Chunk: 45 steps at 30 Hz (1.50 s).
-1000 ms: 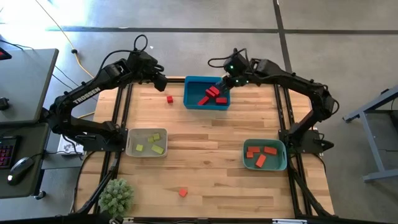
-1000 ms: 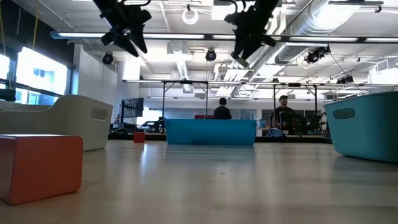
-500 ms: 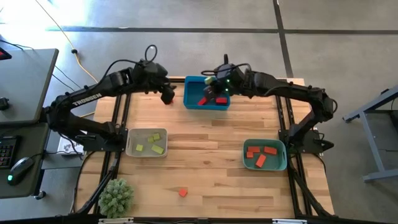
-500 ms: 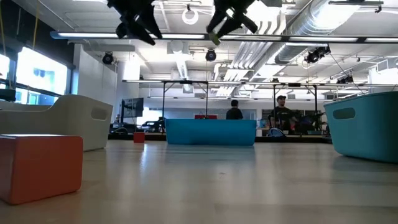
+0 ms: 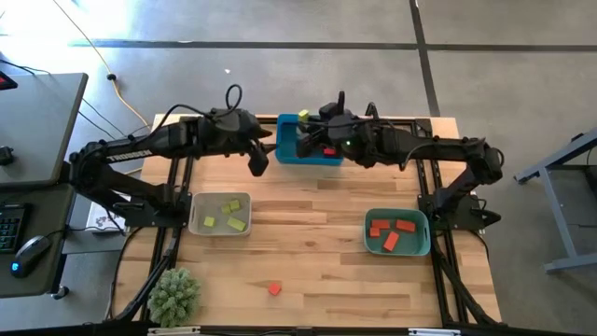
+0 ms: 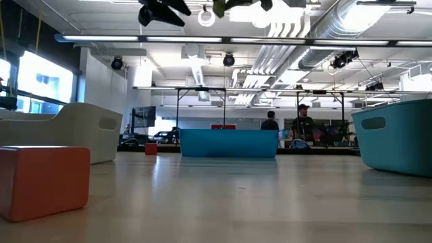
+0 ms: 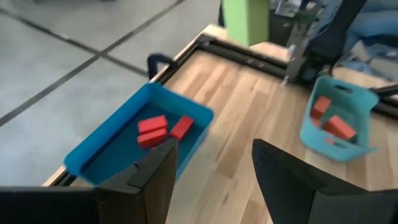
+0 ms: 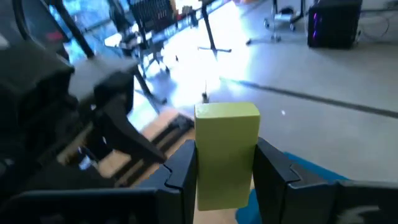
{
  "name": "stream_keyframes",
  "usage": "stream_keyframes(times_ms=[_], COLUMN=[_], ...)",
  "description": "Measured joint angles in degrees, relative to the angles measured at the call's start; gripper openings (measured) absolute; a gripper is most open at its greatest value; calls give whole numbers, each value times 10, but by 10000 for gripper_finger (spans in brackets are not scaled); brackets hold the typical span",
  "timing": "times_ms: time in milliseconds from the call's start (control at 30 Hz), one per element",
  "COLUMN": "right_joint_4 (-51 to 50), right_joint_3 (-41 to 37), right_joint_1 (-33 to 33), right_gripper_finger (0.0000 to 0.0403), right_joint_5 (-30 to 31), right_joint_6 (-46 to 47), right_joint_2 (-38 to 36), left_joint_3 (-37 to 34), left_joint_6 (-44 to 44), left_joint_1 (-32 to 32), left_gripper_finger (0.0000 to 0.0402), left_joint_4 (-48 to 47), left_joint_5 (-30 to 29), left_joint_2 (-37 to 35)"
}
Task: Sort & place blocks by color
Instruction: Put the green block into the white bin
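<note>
Right hand (image 8: 225, 177) grips one yellow-green block (image 8: 226, 149); teal tray (image 5: 398, 245): four orange-red blocks (image 5: 390, 230).

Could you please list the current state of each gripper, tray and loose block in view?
right gripper: shut on the yellow-green block, raised over the blue tray.
left gripper: open, empty, beside the blue tray.
blue tray: holds red blocks.
beige tray: holds yellow-green blocks.
teal tray: holds orange-red blocks.
loose block: lying on the table, untouched.
</note>
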Motion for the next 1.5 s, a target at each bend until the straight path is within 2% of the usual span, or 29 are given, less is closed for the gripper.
stream_keyframes(times_ms=[200, 400, 733, 1267, 1333, 1500], right_joint_4=[65, 97, 133, 163, 161, 162], right_joint_3=[0, 0, 0, 0, 0, 0], right_joint_1=[36, 57, 66, 69, 69, 69], right_gripper_finger=[92, 92, 92, 92, 92, 92], right_joint_5=[77, 109, 104, 33, 40, 38], right_joint_6=[-1, -3, 3, 25, 20, 11], right_joint_2=[0, 1, 16, 22, 22, 22], left_joint_3=[0, 0, 0, 0, 0, 0], left_joint_6=[0, 9, 50, 35, 35, 35], left_joint_1=[-32, -50, -73, -70, -69, -66], left_gripper_finger=[197, 197, 197, 197, 197, 174], left_joint_4=[54, 114, 180, 196, 198, 210], left_joint_5=[-39, -60, -59, -71, -72, -71], left_joint_2=[0, 0, 0, 4, 10, 22])
